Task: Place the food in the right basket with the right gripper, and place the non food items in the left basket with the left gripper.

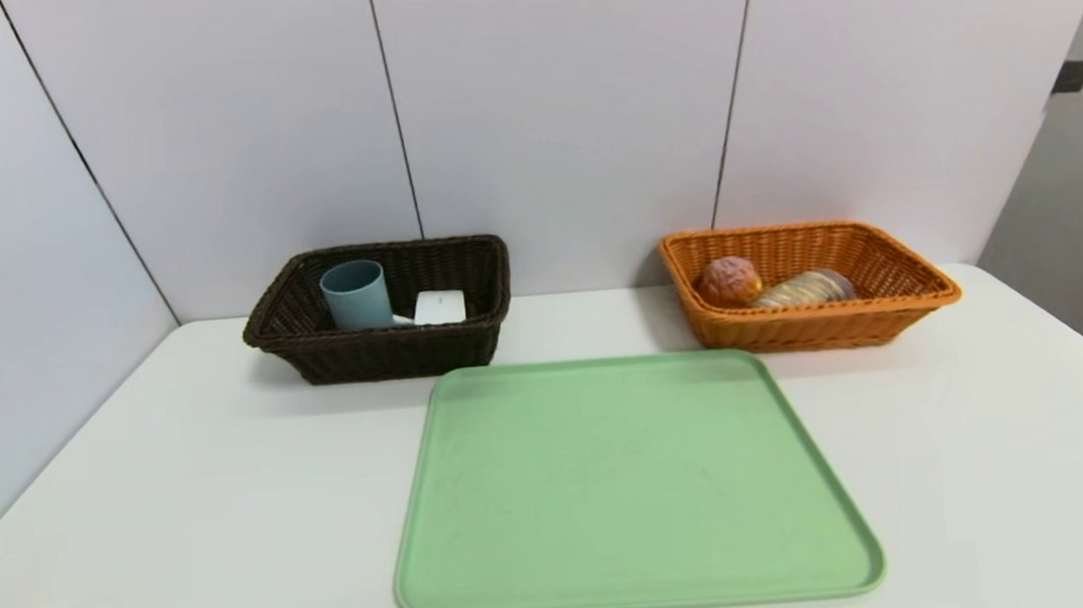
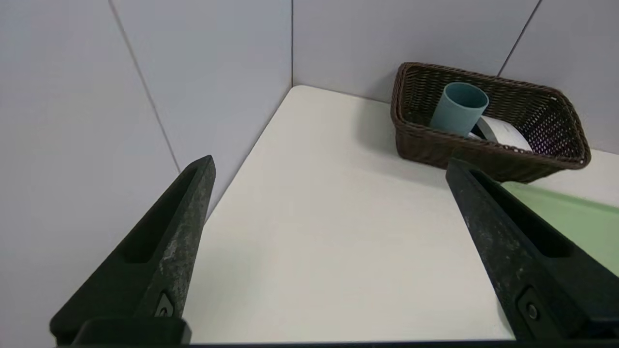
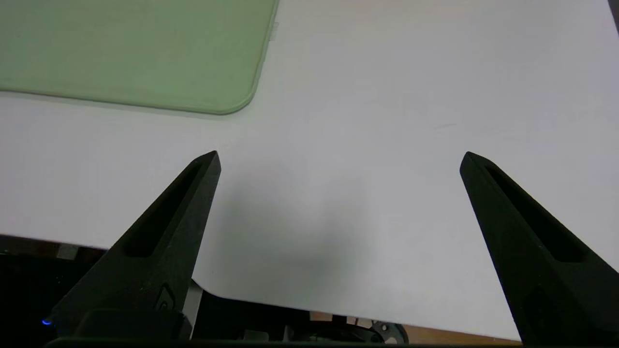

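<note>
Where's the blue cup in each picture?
Head view: the blue cup leans inside the dark basket, left of centre.
Left wrist view: in that basket again, beyond the open left pincer.
Right wrist view: not in it.
Shared landmark: the green tray shows in all three.

left basket [image 1: 391, 354]: stands on the table [image 1: 209, 504], at the back left, before the wall [image 1: 564, 99]
cup [image 1: 359, 299]: sits in left basket, left of case
pen [image 1: 403, 321]: lies in left basket, between cup and case
case [image 1: 439, 307]: rests in left basket, right of cup
right basket [image 1: 795, 330]: stands on the table, at the back right
bun [image 1: 730, 280]: sits in right basket, left of loaf [image 1: 806, 289]
tray [image 1: 628, 481]: lies on the table, in front of both baskets
</note>
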